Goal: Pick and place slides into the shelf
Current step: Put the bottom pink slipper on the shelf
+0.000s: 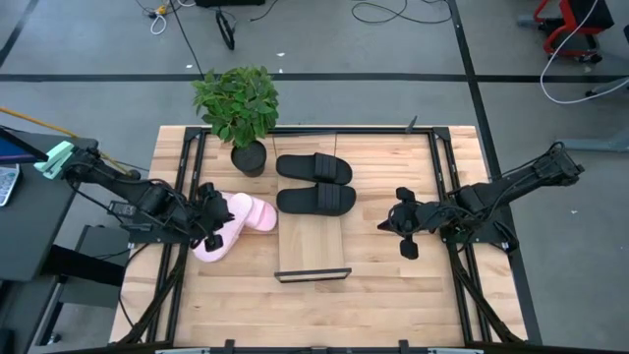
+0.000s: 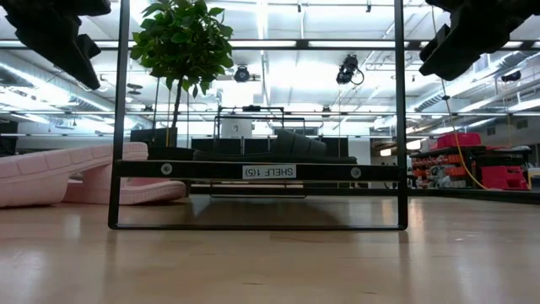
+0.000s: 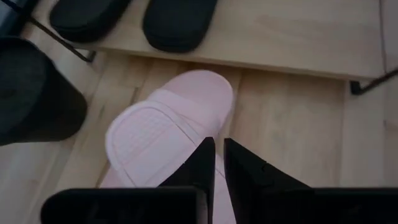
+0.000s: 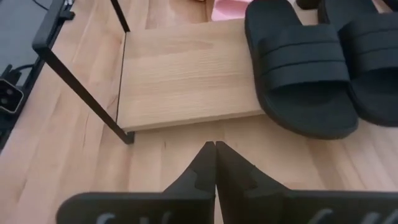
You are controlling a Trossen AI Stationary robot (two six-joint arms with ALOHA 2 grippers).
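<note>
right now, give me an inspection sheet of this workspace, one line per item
surface: slatted wooden table, bare at the front
job's things: two black slides on the shelf; two pink slides on the table left of it
clutter: potted plant at the shelf's back left corner
grippers: left gripper over a pink slide, nearly closed, holding nothing; right gripper shut, empty, right of the shelf
cables: loose cables on the floor behind
surroundings: grey floor, red equipment

2 matte black slides [image 1: 314, 184] lie side by side on the shelf [image 1: 313, 251] pale wood board, 2 pale pink slides [image 1: 234, 222] overlapping on counter just left of it.
</note>
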